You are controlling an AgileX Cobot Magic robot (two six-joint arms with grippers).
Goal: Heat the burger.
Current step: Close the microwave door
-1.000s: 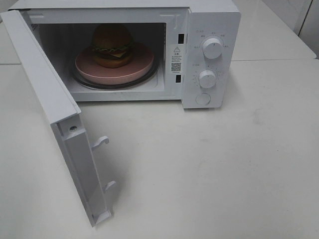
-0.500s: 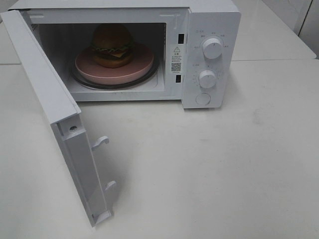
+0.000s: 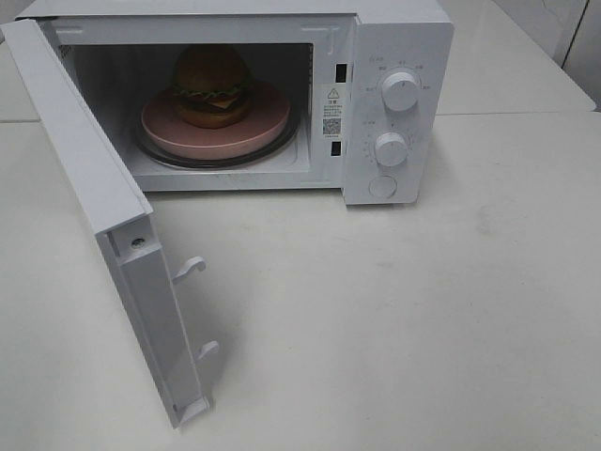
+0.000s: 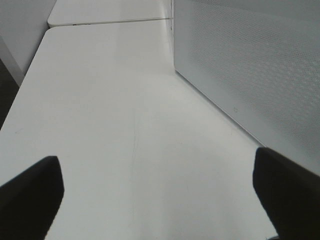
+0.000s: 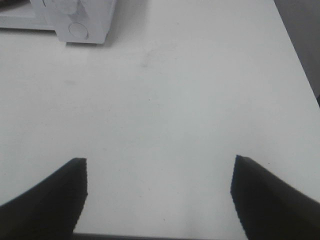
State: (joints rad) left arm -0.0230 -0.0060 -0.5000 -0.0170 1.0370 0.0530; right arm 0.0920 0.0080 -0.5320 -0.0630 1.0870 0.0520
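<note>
Left claw (image 4: 157, 180) gapes empty just beside the open door (image 4: 250, 65), right claw (image 5: 157, 185) gapes empty over bare table (image 5: 175, 100); burger (image 3: 211, 86) sits on plate (image 3: 268, 132) inside microwave (image 3: 404, 42), left arm nearer door.

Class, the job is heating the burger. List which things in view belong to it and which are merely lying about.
Belong: glossy brown-bunned burger; round pink plate under it; white microwave; its open white door.
Merely about: white tabletop; second white table behind.
</note>
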